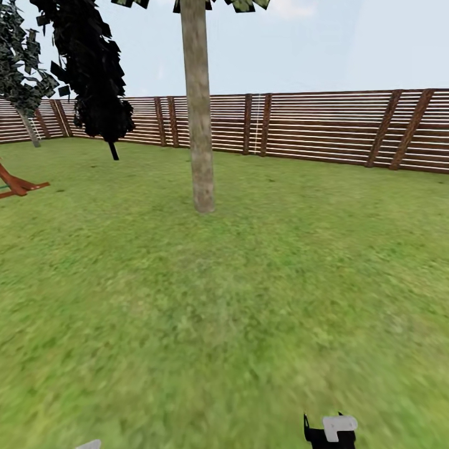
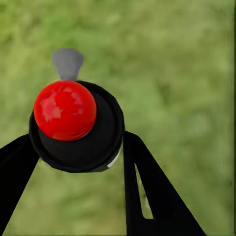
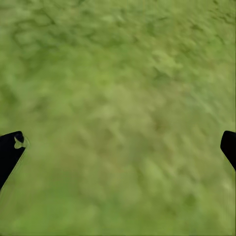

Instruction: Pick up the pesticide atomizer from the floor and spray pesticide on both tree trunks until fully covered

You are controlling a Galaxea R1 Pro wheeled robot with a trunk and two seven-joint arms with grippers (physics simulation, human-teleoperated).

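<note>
The pesticide atomizer [image 2: 73, 128], a black bottle with a glossy red cap and a grey nozzle tab, sits between the two black fingers of my left gripper [image 2: 76, 143], which is shut on it above blurred grass. My right gripper [image 3: 120, 143] is open, its fingertips wide apart over bare lawn and holding nothing. One tree trunk [image 1: 198, 112], pale and mottled, rises straight from the grass ahead of me, a few metres off. A second tree [image 1: 25, 75] with a slim pale trunk stands far back at the left by the fence.
A brown slatted fence [image 1: 324, 128] closes the lawn at the back. A near-black conifer [image 1: 93, 68] stands left of the near trunk. A red-brown wooden frame [image 1: 17, 185] lies at the left edge. Part of my right arm [image 1: 332, 430] pokes in at the bottom.
</note>
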